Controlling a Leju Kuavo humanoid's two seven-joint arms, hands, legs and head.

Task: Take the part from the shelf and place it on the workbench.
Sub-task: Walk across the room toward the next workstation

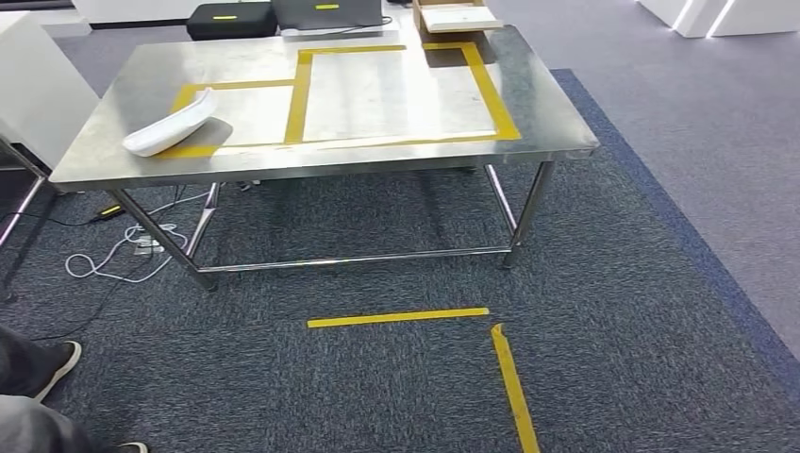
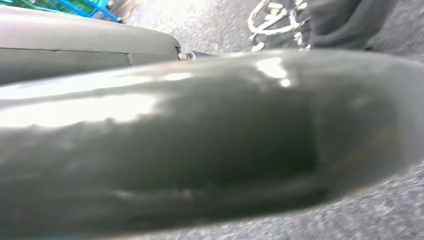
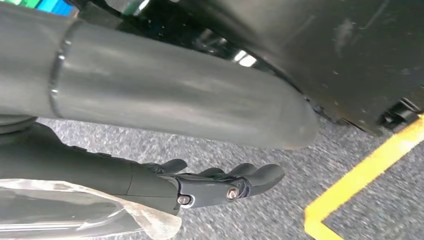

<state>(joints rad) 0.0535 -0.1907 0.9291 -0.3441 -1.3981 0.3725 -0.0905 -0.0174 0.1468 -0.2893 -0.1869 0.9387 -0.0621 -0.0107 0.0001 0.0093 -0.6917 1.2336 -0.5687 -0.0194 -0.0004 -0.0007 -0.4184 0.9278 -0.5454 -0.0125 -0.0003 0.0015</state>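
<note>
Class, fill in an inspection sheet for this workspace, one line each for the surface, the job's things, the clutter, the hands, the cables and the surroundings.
Surface: steel workbench with yellow tape outlines marking two boxes.
Job's things: white curved part lying on the workbench at its left front, across the smaller box's tape edge.
Clutter: black case and an open cardboard box beyond the far edge.
Hands: right hand hangs over the carpet, fingers slightly curled, holding nothing; left hand cannot be made out.
Cables: white cable coiled on the floor under the bench's left end.
Surroundings: grey carpet with yellow floor tape; a person's shoe at the left.
</note>
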